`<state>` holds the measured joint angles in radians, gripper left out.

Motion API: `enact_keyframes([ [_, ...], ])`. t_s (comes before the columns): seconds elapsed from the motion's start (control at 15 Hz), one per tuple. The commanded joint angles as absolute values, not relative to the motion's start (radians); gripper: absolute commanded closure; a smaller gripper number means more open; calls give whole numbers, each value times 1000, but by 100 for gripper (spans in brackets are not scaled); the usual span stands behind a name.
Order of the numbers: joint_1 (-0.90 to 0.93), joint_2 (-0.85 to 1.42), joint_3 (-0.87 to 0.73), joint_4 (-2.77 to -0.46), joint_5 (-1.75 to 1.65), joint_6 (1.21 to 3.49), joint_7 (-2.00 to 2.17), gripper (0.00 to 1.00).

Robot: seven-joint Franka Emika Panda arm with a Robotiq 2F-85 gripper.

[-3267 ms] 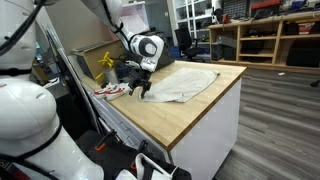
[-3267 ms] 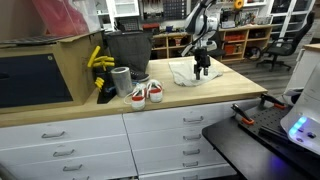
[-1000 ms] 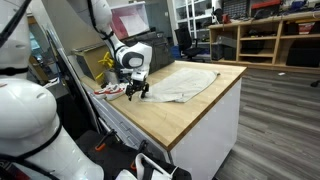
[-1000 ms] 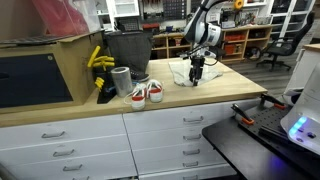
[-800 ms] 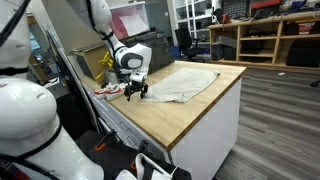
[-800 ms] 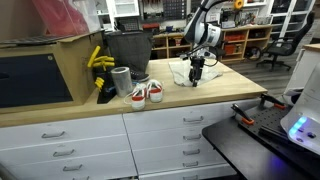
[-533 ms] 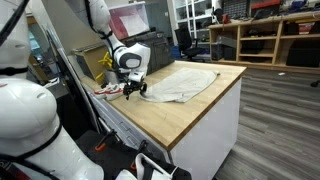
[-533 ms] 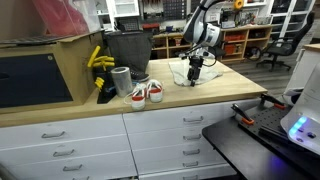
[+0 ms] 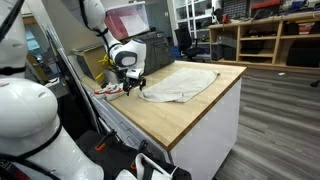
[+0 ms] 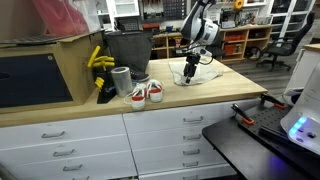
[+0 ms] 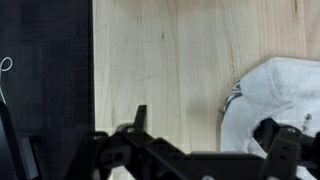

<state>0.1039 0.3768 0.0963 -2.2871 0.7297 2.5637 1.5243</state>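
Note:
A pale grey cloth [image 9: 186, 82] lies spread on the wooden countertop [image 9: 190, 115] and also shows in an exterior view [image 10: 205, 70]. My gripper [image 9: 132, 89] hangs low over the cloth's end nearest a pair of red-and-white sneakers [image 9: 109, 90], and its jaws stand open with nothing between them. In the wrist view the cloth [image 11: 278, 92] fills the right side. There the gripper [image 11: 205, 120] straddles the cloth's edge, one finger over bare wood [image 11: 160, 50], the other over the fabric. The same gripper [image 10: 189, 76] is seen beside the sneakers [image 10: 146, 93].
A black bin [image 10: 127, 50], a grey cup [image 10: 121, 81] and yellow items [image 10: 97, 59] stand at the counter's end by the sneakers. White drawers [image 10: 160, 135] front the counter. The counter's edge drops to dark floor [image 11: 45, 80] in the wrist view.
The gripper has slid along the counter from over the cloth toward the sneakers, staying open. The cloth and sneakers have not moved.

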Motion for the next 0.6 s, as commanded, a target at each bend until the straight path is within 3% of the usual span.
enact_keyframes([
  [0.0, 114, 344, 100, -2329, 764, 2616, 1497, 0],
  [0.2, 114, 348, 99, -2339, 761, 2636, 1490, 3],
  [0.27, 113, 348, 100, -2341, 763, 2643, 1487, 26],
  [0.4, 111, 347, 102, -2347, 767, 2660, 1482, 32],
  [0.53, 111, 345, 102, -2353, 768, 2683, 1485, 48],
])
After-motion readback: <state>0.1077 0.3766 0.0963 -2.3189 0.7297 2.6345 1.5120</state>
